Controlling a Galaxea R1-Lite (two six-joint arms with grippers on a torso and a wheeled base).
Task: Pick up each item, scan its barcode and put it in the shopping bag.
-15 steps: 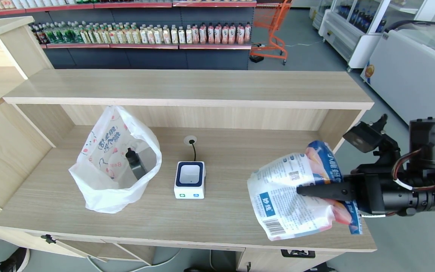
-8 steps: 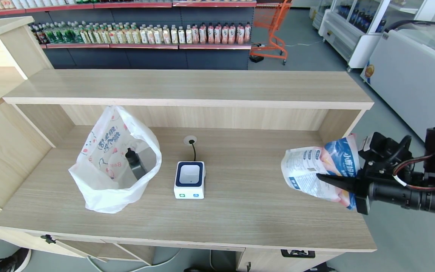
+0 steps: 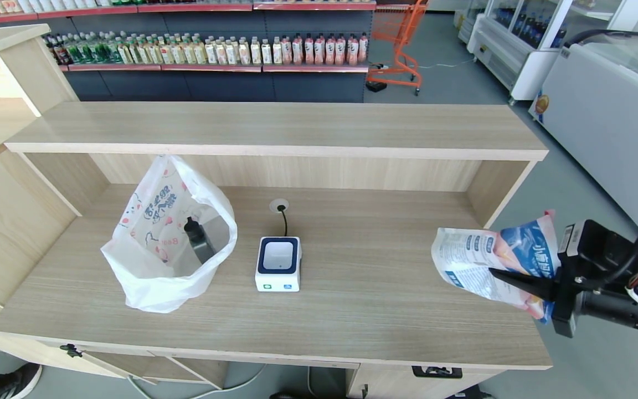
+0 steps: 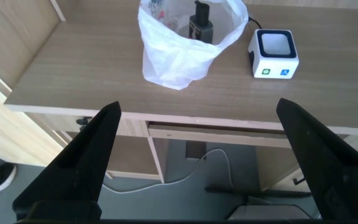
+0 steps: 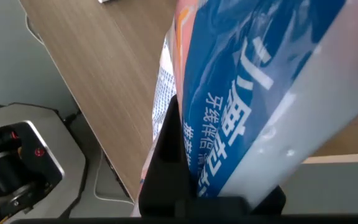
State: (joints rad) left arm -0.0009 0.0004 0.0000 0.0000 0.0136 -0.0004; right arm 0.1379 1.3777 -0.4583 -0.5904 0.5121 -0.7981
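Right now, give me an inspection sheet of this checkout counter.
Surface: wooden counter with a raised back ledge.
Job's things: dental-care packet held above the counter's right end; scanner mid-counter; shopping bag left of it, open, dark bottle inside.
Clutter: nothing seen.
Pincers: right pincer shut on the dental-care packet; left pincer open, before the counter's front edge.
Cables: scanner cable runs back to a grommet.
Surroundings: drink shelves, orange cart, freezers.

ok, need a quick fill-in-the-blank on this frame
1. The right tool is shut on the packet; the left tool is ____.
2. Inside the bag stands a dark ____.
3. On the counter, between bag and packet, sits the ____.
Missing: open; bottle; scanner.
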